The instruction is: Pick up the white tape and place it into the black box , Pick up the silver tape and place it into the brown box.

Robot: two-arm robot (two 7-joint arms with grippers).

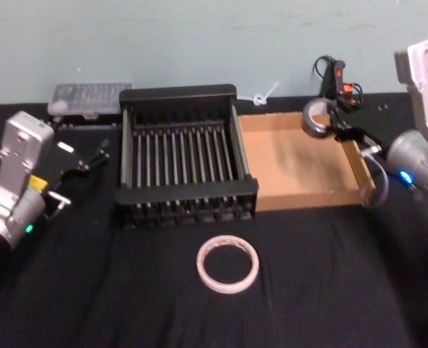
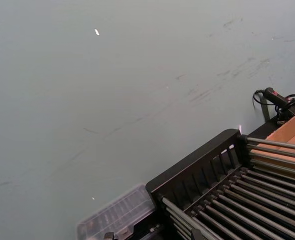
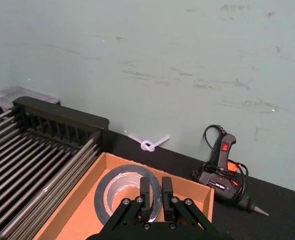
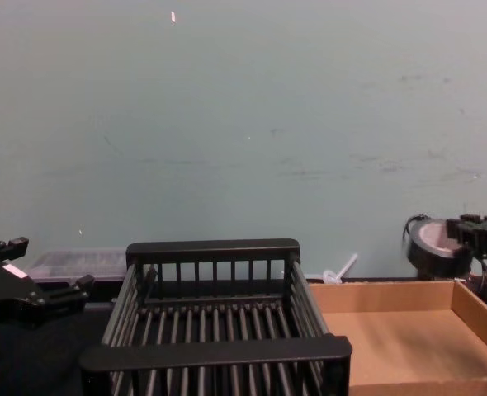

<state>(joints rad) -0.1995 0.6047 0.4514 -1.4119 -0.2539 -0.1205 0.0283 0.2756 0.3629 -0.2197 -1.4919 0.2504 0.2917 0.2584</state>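
Looking at the silver-tape step: we've got the right pincer (image 3: pixel 154 192) clamped on the silver tape (image 1: pixel 318 118) at upper right, above the brown box (image 1: pixel 294 170)'s far corner, so next we'd lower and release.

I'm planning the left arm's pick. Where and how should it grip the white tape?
The white tape lies flat on the black cloth, hole up, nothing touching it. Likely best from straight above: one finger inside the hole, one outside, pinching the thin wall on the side nearer the left gripper.
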